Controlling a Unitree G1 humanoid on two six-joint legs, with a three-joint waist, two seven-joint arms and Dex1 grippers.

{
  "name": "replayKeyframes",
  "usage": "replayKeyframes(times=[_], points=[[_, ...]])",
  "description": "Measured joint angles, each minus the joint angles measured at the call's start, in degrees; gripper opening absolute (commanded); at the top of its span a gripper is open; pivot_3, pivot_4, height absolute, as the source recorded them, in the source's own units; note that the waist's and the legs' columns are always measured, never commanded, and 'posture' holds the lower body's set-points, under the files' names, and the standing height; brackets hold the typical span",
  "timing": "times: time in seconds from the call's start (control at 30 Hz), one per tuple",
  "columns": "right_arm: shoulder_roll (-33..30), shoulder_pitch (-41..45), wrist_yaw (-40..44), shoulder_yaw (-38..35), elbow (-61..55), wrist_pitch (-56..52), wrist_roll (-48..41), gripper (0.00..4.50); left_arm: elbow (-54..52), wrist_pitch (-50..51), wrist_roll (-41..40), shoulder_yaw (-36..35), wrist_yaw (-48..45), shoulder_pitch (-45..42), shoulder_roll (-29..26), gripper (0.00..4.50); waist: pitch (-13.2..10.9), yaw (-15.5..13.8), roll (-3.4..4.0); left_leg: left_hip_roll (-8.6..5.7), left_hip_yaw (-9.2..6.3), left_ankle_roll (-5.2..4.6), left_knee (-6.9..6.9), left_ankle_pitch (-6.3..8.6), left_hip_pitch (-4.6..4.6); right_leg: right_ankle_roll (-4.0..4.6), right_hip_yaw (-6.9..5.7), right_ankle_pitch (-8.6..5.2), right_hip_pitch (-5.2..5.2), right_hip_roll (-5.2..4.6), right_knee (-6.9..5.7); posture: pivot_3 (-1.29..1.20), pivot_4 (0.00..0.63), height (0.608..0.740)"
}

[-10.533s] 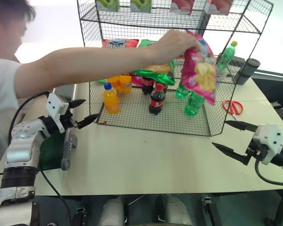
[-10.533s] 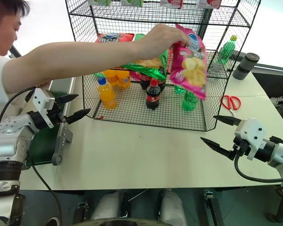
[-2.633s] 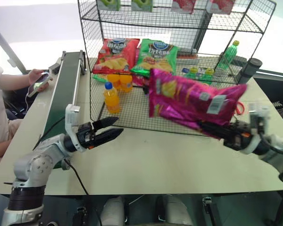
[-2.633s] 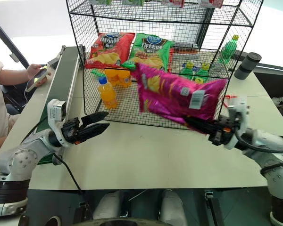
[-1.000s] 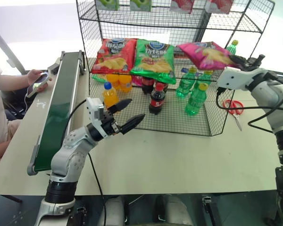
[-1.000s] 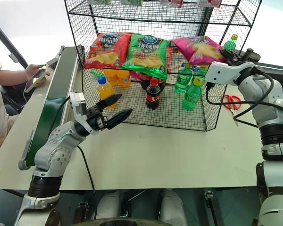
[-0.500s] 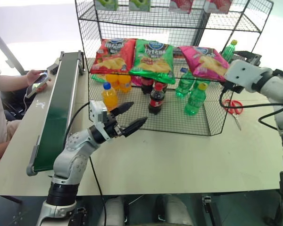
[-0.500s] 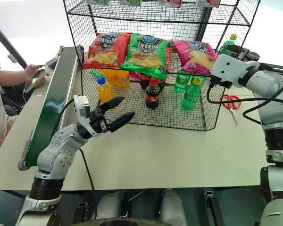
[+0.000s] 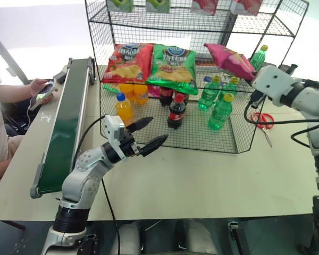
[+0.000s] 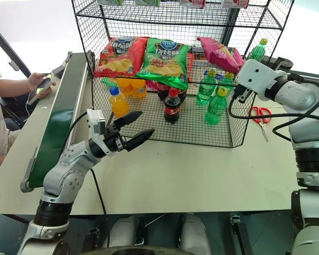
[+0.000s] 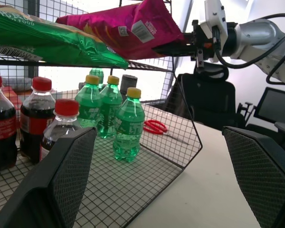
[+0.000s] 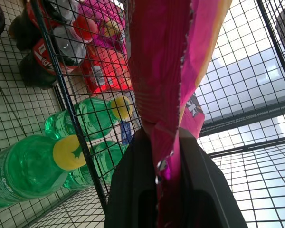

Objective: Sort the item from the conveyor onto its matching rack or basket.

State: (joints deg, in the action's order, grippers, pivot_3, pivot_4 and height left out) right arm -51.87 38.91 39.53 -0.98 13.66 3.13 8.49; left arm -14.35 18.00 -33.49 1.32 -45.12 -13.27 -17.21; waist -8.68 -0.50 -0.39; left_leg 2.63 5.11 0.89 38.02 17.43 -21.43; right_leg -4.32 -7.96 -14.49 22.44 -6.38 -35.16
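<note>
Pink chip bag [image 9: 229, 57]: shiny magenta, tilted on edge at the right end of the rack's middle tier, one end pinched between the clenched fingers of the right gripper [image 12: 167, 156]; barcode side visible from the left wrist view. Rack [image 9: 239, 135]: large black wire-grid shelving on the table [image 9: 202, 180], several tiers. Middle tier, from the robot's left: red chip bag [image 9: 128, 61], green chip bag [image 9: 174, 66], then the pink bag at the right, apart from the green one. Top tier: small green and red packets, partly cut off at the frame edge. Bottom tier: orange drink bottles [image 9: 123, 109] at the left, dark cola bottles [image 9: 175, 110] with red caps in the middle, green bottles [image 9: 219, 110] with yellow caps at the right, under the pink bag. Left gripper [image 9: 149, 133]: fingers spread wide, holding nothing, hovering over the table just in front of the rack's lower front edge. Conveyor [image 9: 69, 117]: long dark green belt with grey rails, along the left side of the table, nothing on it. Person's hand [image 9: 42, 87] holding a phone beside the far end of the belt. Red scissors [image 9: 263, 121] on the table to the right of the rack. Dark cylindrical cup [image 10: 280, 62] behind the right arm.
</note>
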Motion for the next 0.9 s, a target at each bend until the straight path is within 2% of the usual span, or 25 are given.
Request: replayKeyframes(times=[0.27,0.43,0.57,0.73,0.9], points=[[-1.3,2.7,-9.2,4.1,5.7,7.3,11.5,0.04,-0.3,-0.1,0.1,0.0,0.2,0.0,0.1,4.50,0.0,0.1,0.00,-0.01,0.02,0.01,0.00,-0.01,0.00,0.00,0.01,0.00,0.02,0.00,0.00,0.00,0.150,0.740],[-0.9,3.9,-11.3,6.7,8.6,10.1,14.8,0.04,-0.4,-1.1,0.4,0.0,0.5,-0.1,0.5,4.50,0.0,0.1,0.00,0.00,0.03,0.02,0.00,-0.01,0.00,0.00,0.01,0.00,0.02,0.00,-0.01,0.00,0.150,0.740],[0.2,3.9,-10.2,6.4,9.3,9.2,12.5,1.73,-0.4,-1.2,0.5,0.1,0.8,-0.1,0.5,4.50,0.0,0.1,0.00,0.00,0.03,0.02,0.01,-0.01,0.00,0.00,0.01,0.00,0.00,0.00,-0.01,0.00,0.150,0.740],[-0.6,4.3,-5.4,4.4,8.5,6.4,8.0,4.32,-0.4,-1.5,0.9,0.2,0.8,0.1,0.6,4.50,0.0,0.0,0.00,0.00,0.02,0.02,0.01,-0.01,0.00,0.00,0.00,0.00,-0.01,0.00,0.00,0.00,0.150,0.740],[-1.2,3.4,2.6,2.4,4.0,1.2,1.2,4.43,-0.4,-1.8,1.3,0.4,0.7,0.0,1.5,4.50,0.0,0.0,0.00,0.00,-0.01,0.00,0.01,0.00,0.01,0.00,-0.01,0.00,-0.02,0.00,0.00,0.00,0.150,0.740]])
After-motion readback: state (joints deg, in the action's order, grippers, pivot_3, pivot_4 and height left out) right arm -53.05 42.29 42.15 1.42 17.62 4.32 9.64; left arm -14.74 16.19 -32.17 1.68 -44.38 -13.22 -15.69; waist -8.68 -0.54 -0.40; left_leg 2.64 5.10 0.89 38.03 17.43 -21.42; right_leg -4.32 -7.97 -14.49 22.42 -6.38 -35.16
